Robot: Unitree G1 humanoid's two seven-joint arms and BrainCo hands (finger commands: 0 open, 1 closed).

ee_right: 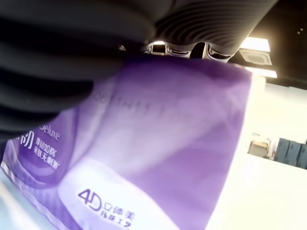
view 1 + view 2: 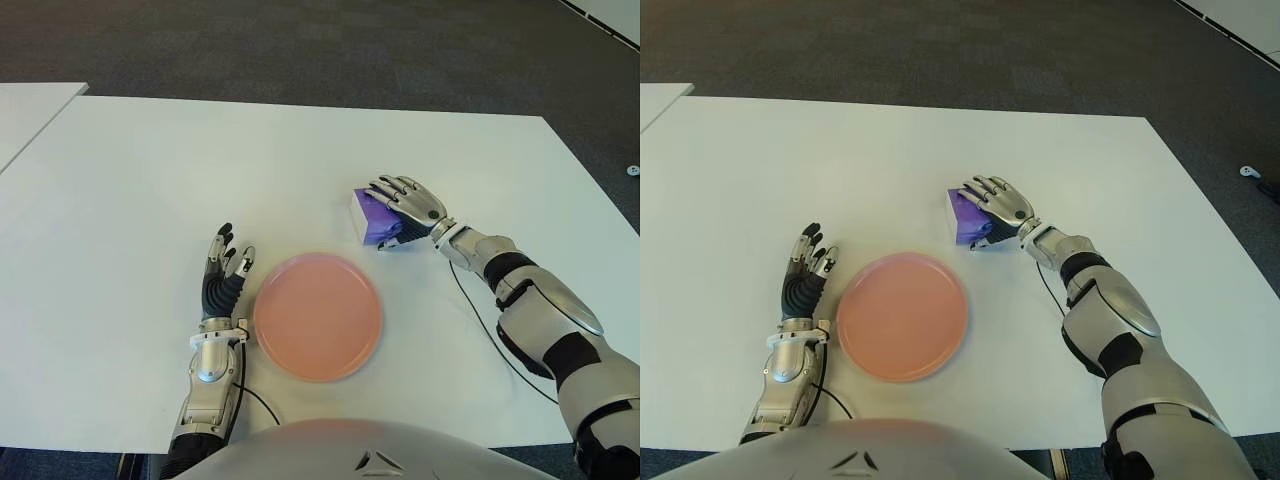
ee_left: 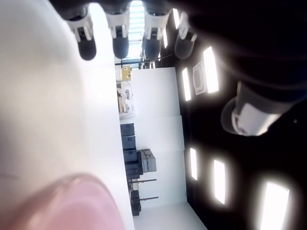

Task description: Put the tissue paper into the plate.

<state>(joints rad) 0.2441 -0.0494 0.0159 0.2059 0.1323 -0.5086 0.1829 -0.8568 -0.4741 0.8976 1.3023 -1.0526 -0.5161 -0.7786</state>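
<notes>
A purple tissue paper pack lies on the white table, just beyond the right rim of the round pink plate. My right hand covers the pack from the right. Its fingers reach over the top, still spread, and the thumb is by the near side. Close up in the right wrist view, the pack sits under the dark fingers. My left hand shows just left of the plate, fingers straight and holding nothing. The plate has nothing on it.
A thin black cable runs along the table beside my right forearm. A second white table's corner shows at the far left. Dark carpet lies beyond the table's far edge.
</notes>
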